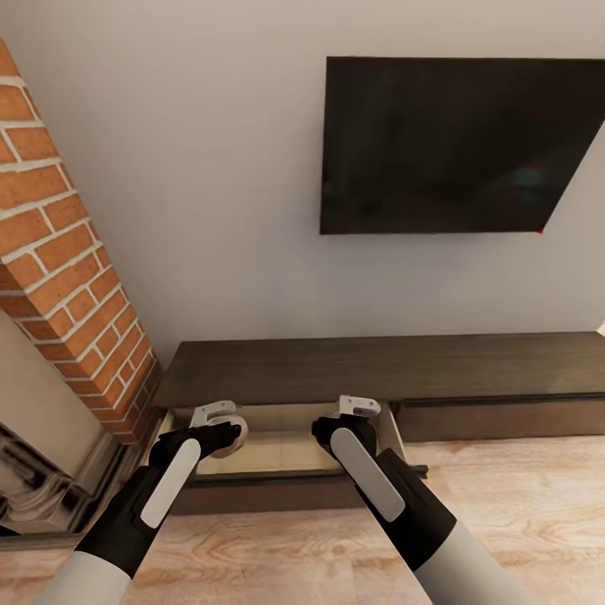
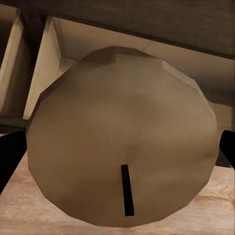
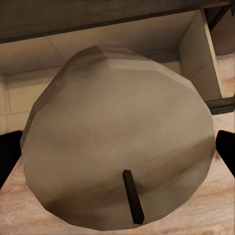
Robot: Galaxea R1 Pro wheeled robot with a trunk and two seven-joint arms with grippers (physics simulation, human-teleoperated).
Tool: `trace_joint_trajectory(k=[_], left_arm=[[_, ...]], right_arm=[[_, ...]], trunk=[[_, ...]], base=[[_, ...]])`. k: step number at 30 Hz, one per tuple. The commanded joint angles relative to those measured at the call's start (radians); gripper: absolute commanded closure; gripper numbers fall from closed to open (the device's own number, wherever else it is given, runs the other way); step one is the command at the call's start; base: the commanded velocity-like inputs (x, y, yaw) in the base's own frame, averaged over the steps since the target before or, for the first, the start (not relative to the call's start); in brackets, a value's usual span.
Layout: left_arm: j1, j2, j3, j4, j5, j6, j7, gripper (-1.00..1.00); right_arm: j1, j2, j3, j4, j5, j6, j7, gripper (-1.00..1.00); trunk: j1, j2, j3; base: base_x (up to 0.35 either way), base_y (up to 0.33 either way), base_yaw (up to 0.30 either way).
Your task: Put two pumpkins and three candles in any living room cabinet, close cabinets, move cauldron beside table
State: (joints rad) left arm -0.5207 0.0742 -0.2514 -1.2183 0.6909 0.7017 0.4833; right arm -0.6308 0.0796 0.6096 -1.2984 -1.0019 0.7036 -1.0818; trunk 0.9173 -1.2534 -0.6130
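Observation:
The long dark-brown cabinet (image 1: 378,370) runs along the wall, and its pull-out compartment (image 1: 286,441) stands open, light wood inside. My left gripper (image 1: 220,424) hovers over the compartment's left end, shut on a beige candle (image 1: 234,437). In the left wrist view that candle (image 2: 122,137) shows its round top and dark wick, with dark fingers (image 2: 10,156) at either side. Over the compartment's right end, my right gripper (image 1: 357,413) is shut on a second candle (image 3: 117,137), which is pinched between its fingers (image 3: 226,152) above the open compartment.
A brick fireplace (image 1: 67,277) rises close on the left, right beside the compartment's left end. A black TV (image 1: 458,143) hangs on the white wall above the cabinet. Light wood plank floor (image 1: 504,496) lies in front, and the cabinet's right front (image 1: 504,416) is shut.

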Motion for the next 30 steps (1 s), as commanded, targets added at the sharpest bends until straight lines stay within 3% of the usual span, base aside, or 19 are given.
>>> trace_joint_trajectory(k=[1, 30], left_arm=[[-0.001, 0.001, -0.002, -0.001, 0.01, 0.001, 0.011, 1.0], [-0.001, 0.001, -0.003, -0.001, 0.009, 0.001, 0.011, 1.0]], right_arm=[[-0.001, 0.0, 0.001, -0.001, -0.006, 0.007, -0.009, 1.0], [-0.001, -0.001, 0.001, 0.0, -0.004, 0.007, 0.016, 1.0]], trunk=[[0.0, -0.001, -0.001], [0.0, -0.001, -0.001]], base=[[0.229, 0.028, 0.0], [0.105, 0.031, 0.0]])
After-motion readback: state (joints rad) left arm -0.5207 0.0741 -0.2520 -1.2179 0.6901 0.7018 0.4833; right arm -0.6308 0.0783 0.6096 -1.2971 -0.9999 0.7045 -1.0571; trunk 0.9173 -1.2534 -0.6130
